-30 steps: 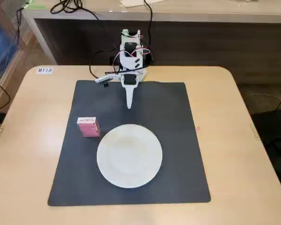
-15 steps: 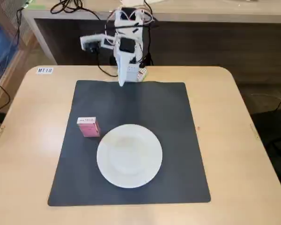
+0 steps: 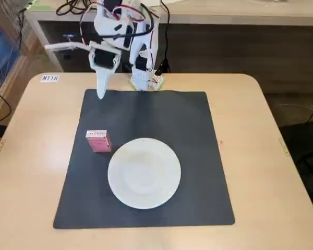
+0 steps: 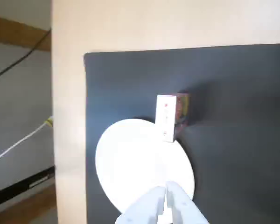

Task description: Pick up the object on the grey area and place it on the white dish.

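Note:
The small pink-red box point(image 3: 98, 140) with a white top face stands on the dark grey mat point(image 3: 161, 114), just left of and behind the round white dish point(image 3: 144, 173), close to its rim. My gripper point(image 3: 100, 95) hangs above the mat's back left corner, well behind the box, and holds nothing. In the wrist view the fingertips point(image 4: 166, 189) show at the bottom edge with only a thin gap, so they look shut. They overlap the dish point(image 4: 140, 163) in that view, with the box point(image 4: 167, 116) beyond it on the mat point(image 4: 233, 93).
The mat lies on a light wooden table point(image 3: 36, 156) with rounded corners. The arm's base point(image 3: 143, 78) stands at the table's back edge, with cables and a shelf behind it. A small label point(image 3: 49, 78) sits at the back left corner.

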